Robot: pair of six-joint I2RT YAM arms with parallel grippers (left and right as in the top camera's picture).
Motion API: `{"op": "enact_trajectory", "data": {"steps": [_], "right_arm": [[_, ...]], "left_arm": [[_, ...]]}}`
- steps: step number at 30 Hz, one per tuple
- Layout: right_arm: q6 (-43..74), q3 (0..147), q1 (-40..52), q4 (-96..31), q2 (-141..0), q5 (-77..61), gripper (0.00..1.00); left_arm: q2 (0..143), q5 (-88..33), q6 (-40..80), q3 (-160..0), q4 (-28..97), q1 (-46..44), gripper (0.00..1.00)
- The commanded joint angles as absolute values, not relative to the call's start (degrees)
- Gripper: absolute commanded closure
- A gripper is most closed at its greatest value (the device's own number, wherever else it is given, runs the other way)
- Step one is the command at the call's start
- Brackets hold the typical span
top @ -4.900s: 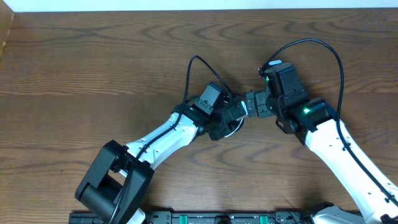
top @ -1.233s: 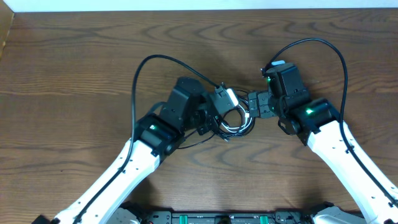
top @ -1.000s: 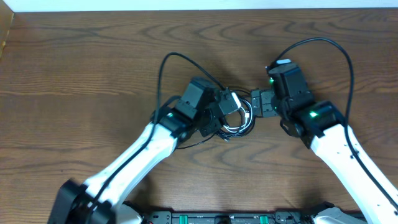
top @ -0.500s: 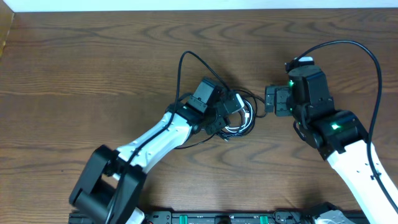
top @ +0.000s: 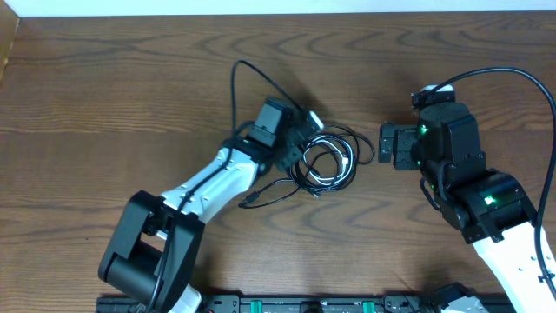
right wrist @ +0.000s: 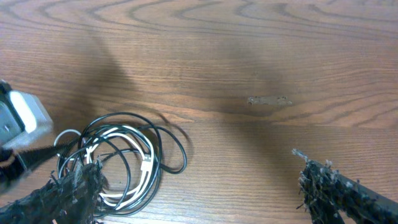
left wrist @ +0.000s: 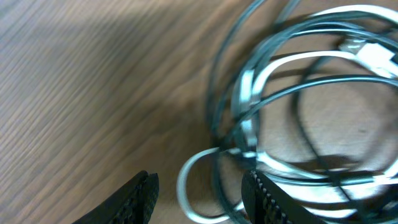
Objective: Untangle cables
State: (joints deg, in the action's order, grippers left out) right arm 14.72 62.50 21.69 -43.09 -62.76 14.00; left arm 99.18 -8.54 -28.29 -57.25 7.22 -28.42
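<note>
With my left gripper point(left wrist: 200, 186) hovering unclamped above the white cable point(left wrist: 247, 106), I should pinch that strand alone while my wide-open, empty right gripper point(right wrist: 202, 186) stays clear of the black cables point(top: 306, 169).

Tangled cables point(left wrist: 292, 93) — black and white, white loop below parted pincer point(left wrist: 199, 188)

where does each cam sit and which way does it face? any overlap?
Overhead: fixed above the table, facing straight down; both arms show, the cables between them.
Left wrist: on the left gripper, facing down, close on the cables; own fingers at bottom.
Right wrist: on the right gripper, facing obliquely across the table toward the cables; own fingers in bottom corners.
Shared: all three show the cables.
</note>
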Motion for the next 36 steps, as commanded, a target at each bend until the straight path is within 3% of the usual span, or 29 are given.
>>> {"op": "enact_trajectory", "data": {"steps": [1, 10, 19, 36], "right_arm": [[15.6, 62.3, 21.3, -43.3, -62.5, 15.1, 0.0], [15.6, 62.3, 21.3, -43.4, -62.5, 15.1, 0.01], [15.6, 62.3, 21.3, -43.6, -62.5, 15.1, 0.01], [15.6, 62.3, 21.3, -44.0, -62.5, 15.1, 0.01]], "left_arm": [[99.2, -8.0, -24.9, -58.3, 7.2, -26.6, 0.51], [100.0, -13.3, -23.5, -58.3, 7.2, -26.4, 0.52], [103.9, -15.2, -20.7, -58.3, 8.7, -26.4, 0.6], [103.9, -20.0, -20.9, -58.3, 8.9, -26.4, 0.52]]}}
